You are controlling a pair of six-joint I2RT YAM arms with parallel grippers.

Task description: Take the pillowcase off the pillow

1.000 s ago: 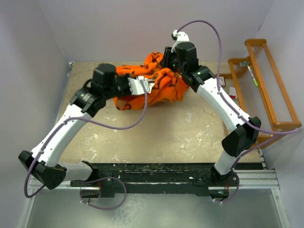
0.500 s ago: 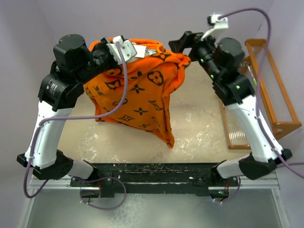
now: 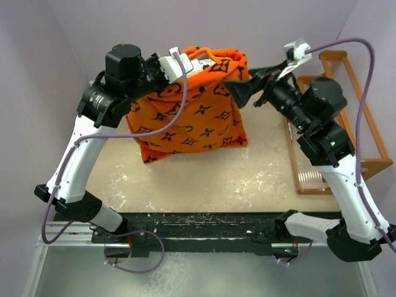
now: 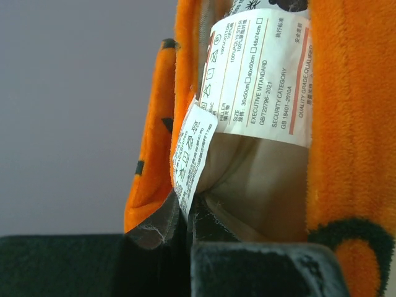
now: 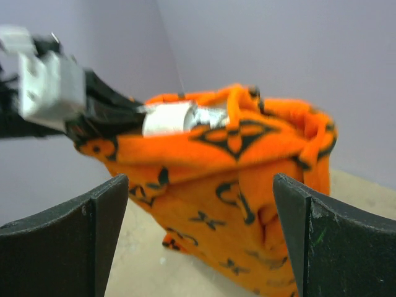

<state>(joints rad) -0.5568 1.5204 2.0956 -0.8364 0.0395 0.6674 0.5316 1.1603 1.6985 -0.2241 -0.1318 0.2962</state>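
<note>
Pillowcase [image 3: 192,114] is held upright over the table [image 3: 260,179], its top hem clenched in the left gripper [image 3: 189,62] so the filling sags down; cream pillow [image 4: 266,179] shows at the mouth, not yet out; right gripper [image 3: 250,88] stands released just beside the upper corner, holding nothing.

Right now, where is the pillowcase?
In the top view the pillowcase is back-centre over the table, its top pinched by the left gripper, the open right gripper just to its right.

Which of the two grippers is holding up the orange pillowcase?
The left gripper: shut on the top edge of the pillowcase; the right gripper stands wide open, apart from it.
</note>
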